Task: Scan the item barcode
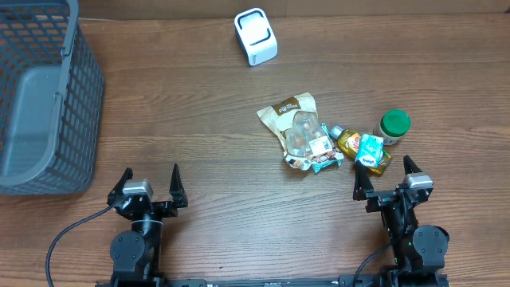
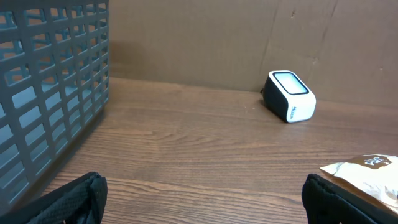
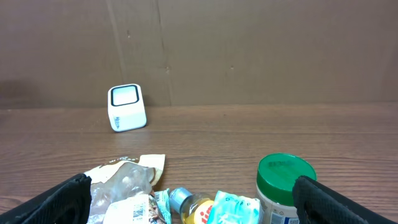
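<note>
1. A brown wooden bench [image 1: 199, 119] lies under me, with a cardboard wall [image 3: 249, 50] behind it.
2. My left pincer [image 1: 151, 171] is released, jaws wide, grasping nothing. My right pincer [image 1: 384, 165] is the same.
3. The snack bag [image 1: 295, 119], small bottle [image 1: 349, 142], teal packet [image 1: 370, 149] and green-lidded jar [image 1: 394, 124] lie bunched just ahead of my right pincer, with the bag furthest to its left.
4. The white scanner [image 1: 256, 36] stands well ahead, between both pincers.
5. A grey basket [image 1: 80, 96] sits ahead and left of my left pincer.

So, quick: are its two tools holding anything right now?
Left tool: open, holding nothing.
Right tool: open, holding nothing.
</note>
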